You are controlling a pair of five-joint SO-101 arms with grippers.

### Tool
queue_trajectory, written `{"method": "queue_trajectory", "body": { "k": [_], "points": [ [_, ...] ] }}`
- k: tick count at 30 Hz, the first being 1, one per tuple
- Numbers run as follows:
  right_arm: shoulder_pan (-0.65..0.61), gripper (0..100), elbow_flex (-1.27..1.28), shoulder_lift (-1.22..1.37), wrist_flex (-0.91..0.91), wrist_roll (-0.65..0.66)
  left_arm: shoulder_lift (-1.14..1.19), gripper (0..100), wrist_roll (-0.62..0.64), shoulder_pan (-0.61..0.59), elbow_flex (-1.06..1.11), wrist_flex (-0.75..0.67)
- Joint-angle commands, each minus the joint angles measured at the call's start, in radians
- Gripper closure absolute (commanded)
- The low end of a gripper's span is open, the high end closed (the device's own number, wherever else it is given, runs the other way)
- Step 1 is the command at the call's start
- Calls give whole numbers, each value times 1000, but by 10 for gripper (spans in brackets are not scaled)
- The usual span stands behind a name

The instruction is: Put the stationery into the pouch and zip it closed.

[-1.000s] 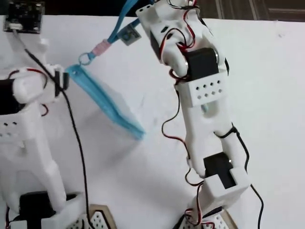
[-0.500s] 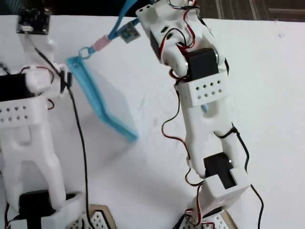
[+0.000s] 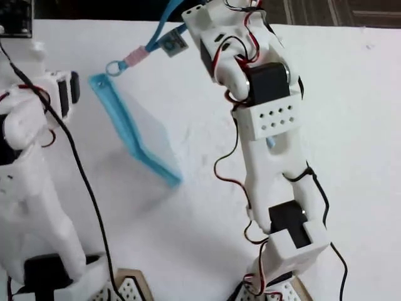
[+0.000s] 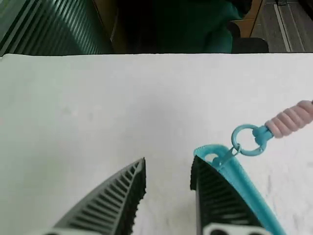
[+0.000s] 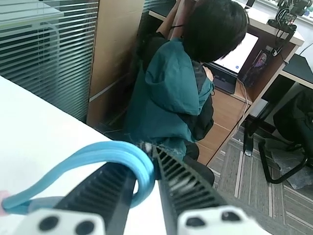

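**Desk:** Where is the pouch?

**Operator:** I see the blue pouch [image 3: 135,135] on the white table [image 3: 344,125], tipped up on its long edge between the two arms. Its ring [image 3: 113,67] and pink coil [image 3: 135,59] lead up to the blue strap [image 3: 160,28].

**Desk:** And the claws?

**Operator:** My right claw [image 5: 146,149] is pinched tight on the strap's loop, above the far edge of the table. My left claw [image 4: 166,169] is spread moderately wide with nothing between its fingers. One finger [image 4: 215,205] sits right beside the pouch's ringed corner; I cannot tell whether it touches.
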Motion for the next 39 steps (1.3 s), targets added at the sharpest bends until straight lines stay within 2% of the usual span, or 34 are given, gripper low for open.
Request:
{"method": "queue_trajectory", "body": {
  "k": [1,8,14,18,28,36,39],
  "points": [
    [7,981,-14,-10,-4,-2,33,827,14,-2,-17,-43],
    [13,981,-14,-10,-4,-2,223,826,14,-2,-74,-37],
    [15,981,-14,-4,-4,-2,294,799,14,8,-193,46],
    [15,981,-14,-2,-4,-2,308,760,11,36,-201,101],
    [15,981,-14,-7,-4,-2,302,760,-23,39,-216,100],
    [15,981,-14,-7,-4,-2,300,762,-26,24,-382,115],
    [15,981,-14,-5,-4,-2,288,761,-104,30,-420,115]
  ]
}}
